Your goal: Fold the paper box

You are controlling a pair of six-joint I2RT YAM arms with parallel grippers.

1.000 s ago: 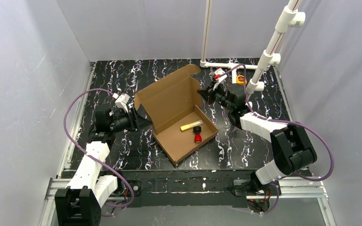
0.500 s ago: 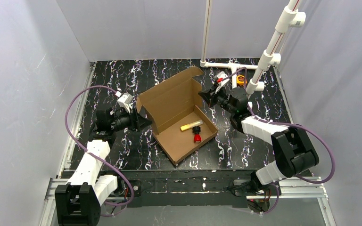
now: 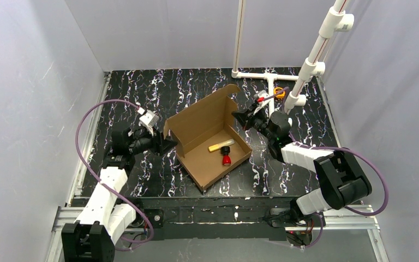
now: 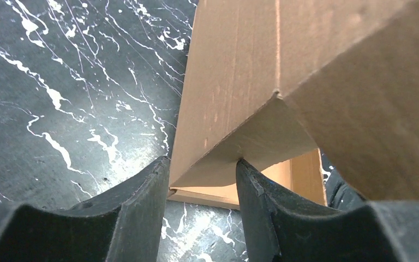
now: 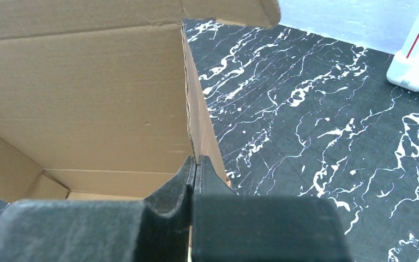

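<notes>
The paper box (image 3: 202, 117) is a brown cardboard mailer lying mid-table, its lid raised steeply over the shallow tray (image 3: 199, 169). My left gripper (image 3: 166, 143) is at the lid's left corner. In the left wrist view its fingers (image 4: 142, 207) stand apart with the folded corner flap (image 4: 240, 142) seen between them, not gripped. My right gripper (image 3: 239, 115) is at the lid's right edge. In the right wrist view it (image 5: 195, 159) is shut on the thin edge of the cardboard panel (image 5: 87, 98).
A yellow stick (image 3: 221, 146) and a red and black piece (image 3: 227, 158) lie inside the tray. A white pipe frame (image 3: 273, 76) with an orange object (image 3: 279, 91) stands at the back right. White walls close in the black marbled table (image 3: 142, 98).
The lid has swung more upright toward the tray. Both grippers have moved with it, the left turning almost in place, the right slightly toward the front.
</notes>
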